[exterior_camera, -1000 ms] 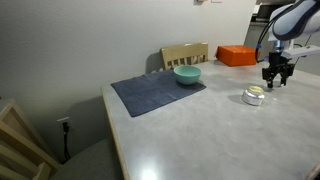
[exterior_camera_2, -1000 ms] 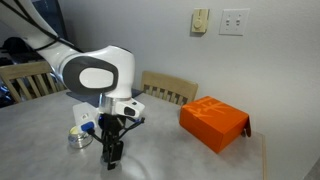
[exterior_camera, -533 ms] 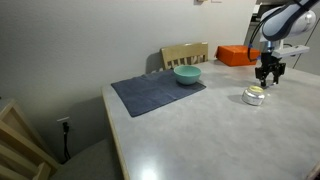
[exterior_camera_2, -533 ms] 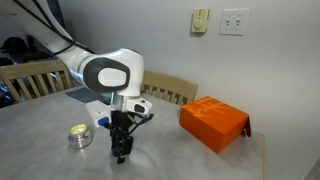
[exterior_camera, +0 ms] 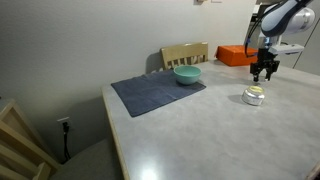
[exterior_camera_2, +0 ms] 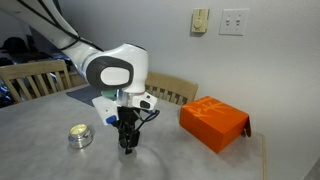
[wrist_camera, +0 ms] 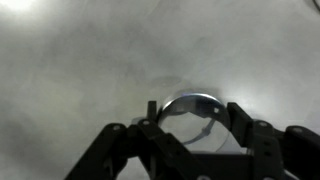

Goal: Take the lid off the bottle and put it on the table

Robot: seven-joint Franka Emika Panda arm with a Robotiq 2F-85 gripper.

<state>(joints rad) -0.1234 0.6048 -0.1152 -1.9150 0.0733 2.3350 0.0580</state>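
Wrist view: the tool (wrist_camera: 190,128) grips the lid (wrist_camera: 192,108) above bare table (wrist_camera: 70,60), away from any edge.

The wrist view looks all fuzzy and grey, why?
Wrist view: soft and blurry, the pale grey-white table washed by glare, only the dark gripper frame and a shiny round silver lid standing out. Both exterior views: sharper, evenly lit, table sheen.
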